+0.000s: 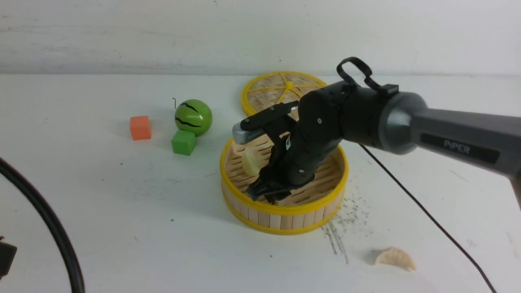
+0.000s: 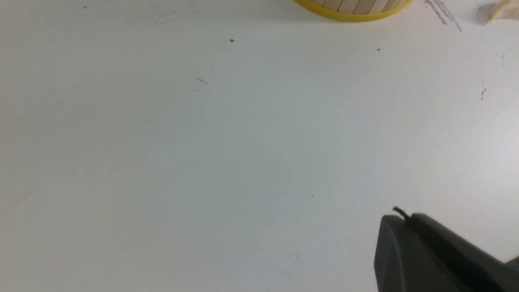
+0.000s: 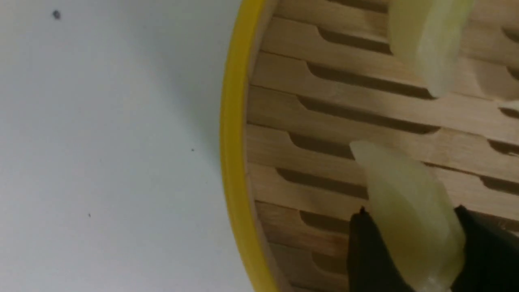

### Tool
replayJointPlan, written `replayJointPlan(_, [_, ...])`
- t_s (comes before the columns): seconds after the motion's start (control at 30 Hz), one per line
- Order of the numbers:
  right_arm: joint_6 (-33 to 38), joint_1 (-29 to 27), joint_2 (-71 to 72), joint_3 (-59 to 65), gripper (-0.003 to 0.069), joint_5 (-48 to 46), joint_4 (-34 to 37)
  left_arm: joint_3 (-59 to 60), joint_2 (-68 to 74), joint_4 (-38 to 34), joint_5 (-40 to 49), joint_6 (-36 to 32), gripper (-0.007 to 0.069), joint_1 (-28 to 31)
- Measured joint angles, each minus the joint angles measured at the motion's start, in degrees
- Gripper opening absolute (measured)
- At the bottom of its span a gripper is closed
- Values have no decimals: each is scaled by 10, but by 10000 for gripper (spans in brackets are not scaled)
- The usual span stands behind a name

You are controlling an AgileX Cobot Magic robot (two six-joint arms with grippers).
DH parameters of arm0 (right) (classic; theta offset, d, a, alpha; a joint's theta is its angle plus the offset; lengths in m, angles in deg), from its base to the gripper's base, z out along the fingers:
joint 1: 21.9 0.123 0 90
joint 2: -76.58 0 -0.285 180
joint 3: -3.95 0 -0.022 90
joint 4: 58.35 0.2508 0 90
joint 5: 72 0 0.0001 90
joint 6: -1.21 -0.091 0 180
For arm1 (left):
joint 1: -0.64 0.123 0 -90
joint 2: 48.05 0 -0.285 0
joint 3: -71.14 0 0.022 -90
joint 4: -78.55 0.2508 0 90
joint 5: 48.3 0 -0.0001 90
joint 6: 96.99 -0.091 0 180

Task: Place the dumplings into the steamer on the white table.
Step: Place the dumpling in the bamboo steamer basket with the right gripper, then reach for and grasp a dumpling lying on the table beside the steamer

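In the front view our right pincer (image 1: 266,194) hangs inside the steamer (image 1: 285,221), tips close to its near wall; one dumpling (image 1: 251,162) lies on the slats (image 1: 321,185) just left of the pincer and farther back; a stray dumpling (image 1: 395,259) lies on the table (image 1: 122,228) well to the pincer's right, long axis running left to right. In the left wrist view we see the left pincer (image 2: 399,239) pressed together, the steamer well apart from it. In the right wrist view black fingers (image 3: 365,251) open around a dumpling (image 3: 405,194); its long axis runs along them, its tip sticking out past the fingertips over the slats.
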Motion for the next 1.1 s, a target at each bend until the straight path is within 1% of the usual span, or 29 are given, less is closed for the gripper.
replayJointPlan(0.03, [-8,0,2,-5,342,-11,-1,0,0,0,0,0,-14,0])
replayJointPlan(0.07, [-11,0,5,-9,370,-16,-1,0,-1,1,0,0,-14,0])
replayJointPlan(0.13, [-12,0,20,-24,452,-52,-6,0,-1,2,0,-2,-13,0])
replayJointPlan(0.2, [3,0,45,-41,524,-95,-21,0,-1,2,0,-2,-13,0])
replayJointPlan(0.23, [9,0,55,-43,544,-110,-27,0,-1,2,0,-3,-13,0])
replayJointPlan(0.27, [23,-1,83,-45,583,-157,-44,0,-1,4,0,-6,-13,0])
replayJointPlan(0.3, [27,-1,87,-45,586,-163,-49,0,-1,4,0,-7,-13,0])
replayJointPlan(0.33, [43,-8,120,-31,603,-211,-68,0,-1,4,0,-13,-13,0])
replayJointPlan(0.37, [45,-9,124,-28,603,-215,-68,0,-1,4,0,-13,-13,0])
replayJointPlan(0.4, [62,-27,161,18,596,-233,-68,0,-1,4,0,-15,-13,0])
replayJointPlan(0.43, [67,-35,174,39,593,-233,-68,0,-1,4,0,-16,-13,0])
replayJointPlan(0.47, [77,-55,199,87,580,-224,-68,0,-1,4,0,-17,-12,0])
replayJointPlan(0.5, [77,-59,203,87,577,-222,-68,0,-1,4,0,-17,-12,0])
replayJointPlan(0.53, [91,-91,233,166,556,-194,-56,0,-1,4,0,-17,-11,0])
replayJointPlan(0.6, [116,-132,258,248,534,-148,-46,0,-1,4,0,-17,-9,0])
replayJointPlan(0.67, [151,-160,264,306,523,-103,-37,0,-1,4,0,-18,-8,0])
replayJointPlan(0.7, [156,-160,264,312,522,-103,-36,0,-1,4,0,-18,-9,0])
replayJointPlan(0.8, [231,-170,253,375,519,-27,-19,0,-1,2,-1,-18,-8,0])
replayJointPlan(0.9, [273,-168,233,386,519,20,6,0,-1,-3,-4,-18,-6,0])
replayJointPlan(0.97, [286,-168,215,386,519,52,17,0,-1,-11,-4,-18,-3,0])
replayJointPlan(1.1, [291,-168,192,388,496,71,21,0,-1,-15,0,-18,-1,0])
